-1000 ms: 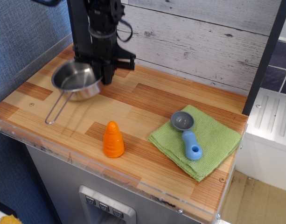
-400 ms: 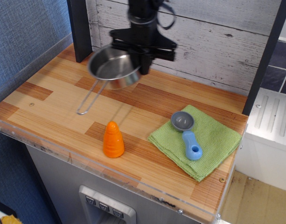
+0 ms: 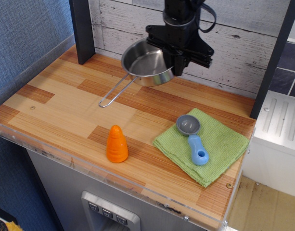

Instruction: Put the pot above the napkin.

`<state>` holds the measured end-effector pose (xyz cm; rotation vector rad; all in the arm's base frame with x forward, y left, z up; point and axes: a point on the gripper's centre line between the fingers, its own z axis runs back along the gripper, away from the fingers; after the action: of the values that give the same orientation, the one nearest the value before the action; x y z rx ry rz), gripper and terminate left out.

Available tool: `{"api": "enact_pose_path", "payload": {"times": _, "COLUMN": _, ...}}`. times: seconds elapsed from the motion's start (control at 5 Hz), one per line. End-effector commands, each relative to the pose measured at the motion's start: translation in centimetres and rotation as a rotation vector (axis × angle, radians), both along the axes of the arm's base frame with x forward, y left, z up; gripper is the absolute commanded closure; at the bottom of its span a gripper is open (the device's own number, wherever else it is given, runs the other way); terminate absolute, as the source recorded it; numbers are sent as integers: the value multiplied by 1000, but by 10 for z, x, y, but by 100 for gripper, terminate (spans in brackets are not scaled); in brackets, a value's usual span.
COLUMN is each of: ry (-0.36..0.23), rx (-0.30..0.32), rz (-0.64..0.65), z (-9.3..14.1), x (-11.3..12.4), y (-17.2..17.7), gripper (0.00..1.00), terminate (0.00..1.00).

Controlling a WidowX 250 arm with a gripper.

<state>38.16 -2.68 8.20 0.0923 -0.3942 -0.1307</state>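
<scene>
The pot [image 3: 146,63], a shiny shallow steel pan with a long wire loop handle hanging down to the left, is held off the table near the back wall. My black gripper [image 3: 177,65] is shut on the pan's right rim. The napkin [image 3: 203,144], a light-green woven cloth, lies flat at the front right of the table, to the right of and nearer than the pot. A grey-and-blue plastic scoop [image 3: 193,139] lies on the napkin.
An orange cone [image 3: 117,144] stands near the table's front edge. A black post [image 3: 82,29] stands at the back left. A white plank wall [image 3: 234,43] runs behind the table. A dark frame bar [image 3: 275,57] stands at the right.
My gripper has carried the pot from the back left of the table to the right along the back wall, and it now hangs higher, near the back middle.
</scene>
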Motion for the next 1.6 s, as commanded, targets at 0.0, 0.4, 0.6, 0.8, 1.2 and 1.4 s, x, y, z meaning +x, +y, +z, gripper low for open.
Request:
{"api": "enact_pose_path", "payload": {"times": 0.0, "ry": 20, "rx": 57, "rz": -124, "z": -22, "x": -4, "y": -27, "gripper": 100, "terminate": 0}}
{"api": "enact_pose_path", "payload": {"times": 0.4, "ry": 64, "rx": 69, "rz": -172, "z": -47, "x": -5, "y": -43, "gripper": 100, "terminate": 0}}
{"api": "enact_pose_path", "payload": {"times": 0.6, "ry": 67, "rx": 104, "rz": -144, "z": -52, "x": -5, "y": -42, "gripper": 0, "terminate": 0}}
{"api": "enact_pose_path", "payload": {"times": 0.8, "ry": 60, "rx": 97, "rz": -134, "z": -49, "x": -7, "y": -42, "gripper": 0, "terminate": 0}}
{"api": "enact_pose_path", "payload": {"times": 1.2, "ry": 33, "rx": 78, "rz": -133, "z": -31, "x": -7, "y": -43, "gripper": 0, "terminate": 0}}
{"api": "enact_pose_path", "payload": {"times": 1.4, "ry": -11, "rx": 55, "rz": -138, "z": -7, "x": -4, "y": -44, "gripper": 0, "terminate": 0}}
